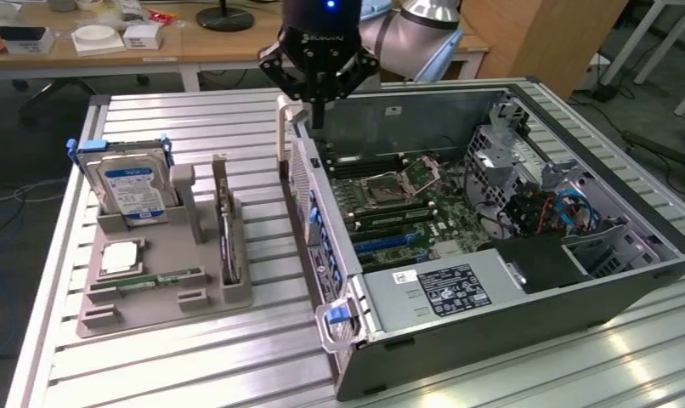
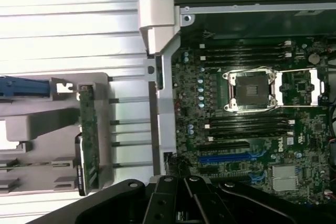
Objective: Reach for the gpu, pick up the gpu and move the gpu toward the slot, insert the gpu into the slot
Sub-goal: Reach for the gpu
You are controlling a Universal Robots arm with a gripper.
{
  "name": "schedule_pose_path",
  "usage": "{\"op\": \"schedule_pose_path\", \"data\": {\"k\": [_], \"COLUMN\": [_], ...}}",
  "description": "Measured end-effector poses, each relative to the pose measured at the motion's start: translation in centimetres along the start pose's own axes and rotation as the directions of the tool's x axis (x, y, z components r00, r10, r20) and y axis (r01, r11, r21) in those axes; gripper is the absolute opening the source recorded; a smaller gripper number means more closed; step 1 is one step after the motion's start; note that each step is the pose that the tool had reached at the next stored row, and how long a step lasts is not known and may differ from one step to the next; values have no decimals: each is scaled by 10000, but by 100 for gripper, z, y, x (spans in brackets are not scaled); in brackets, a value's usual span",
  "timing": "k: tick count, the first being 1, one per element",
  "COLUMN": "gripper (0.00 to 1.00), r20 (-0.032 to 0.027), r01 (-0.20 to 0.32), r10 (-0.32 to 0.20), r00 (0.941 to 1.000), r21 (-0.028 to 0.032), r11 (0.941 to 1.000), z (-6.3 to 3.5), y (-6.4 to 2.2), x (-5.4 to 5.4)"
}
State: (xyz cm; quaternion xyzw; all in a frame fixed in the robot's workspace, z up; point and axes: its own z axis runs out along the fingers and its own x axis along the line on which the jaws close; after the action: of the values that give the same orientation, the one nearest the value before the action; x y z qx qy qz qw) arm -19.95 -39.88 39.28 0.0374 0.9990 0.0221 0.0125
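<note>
Bench: ribbed aluminium. A bare strip between fixture and case gives open travel room.
Computer case: side open, with its rear wall edge directly beneath the end effector. This is the nearest edge to clear.
Fixture: grey holder, lower than the end effector and well apart from it.
gpu: stands on edge in the fixture, on the side nearest the end effector, untouched.
End effector: fingers pressed together, holding nothing.
Slot: blue, on the motherboard below the end effector.
Step in hand: reach, judged. A good approach would come from above and straddle the card's top edge, staying off the fixture's upright post.
</note>
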Motion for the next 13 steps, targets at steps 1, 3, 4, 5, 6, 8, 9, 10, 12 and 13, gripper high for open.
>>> {"op": "schedule_pose_path", "data": {"k": [1, 3, 4, 5, 6, 8, 9, 10, 12, 13], "gripper": [10, 10, 10, 10, 10, 10, 10, 10, 10, 10], "r20": [0, 0, 0, 1, 0, 1, 1, 0, 0, 0], "r01": [0, 1, 0, 0, 1, 1, 0, 0, 1, 2], "r10": [0, -1, 0, 0, -1, -1, 0, 0, -1, -2], "r00": [10000, 10000, 10000, 10000, 10000, 10000, 10000, 10000, 10000, 10000], "r21": [0, 0, -1, 0, 0, 0, -1, 0, -1, 0], "r11": [10000, 10000, 10000, 10000, 10000, 10000, 10000, 10000, 10000, 10000], "z": [-1, 0, -1, -1, -1, -2, -2, -2, -2, -2], "y": [-3, -9, -12, -15, -18, -25, -27, -29, -34, -37], "x": [45, 123, 162, 202, 242, 325, 357, 388, 454, 490]}}
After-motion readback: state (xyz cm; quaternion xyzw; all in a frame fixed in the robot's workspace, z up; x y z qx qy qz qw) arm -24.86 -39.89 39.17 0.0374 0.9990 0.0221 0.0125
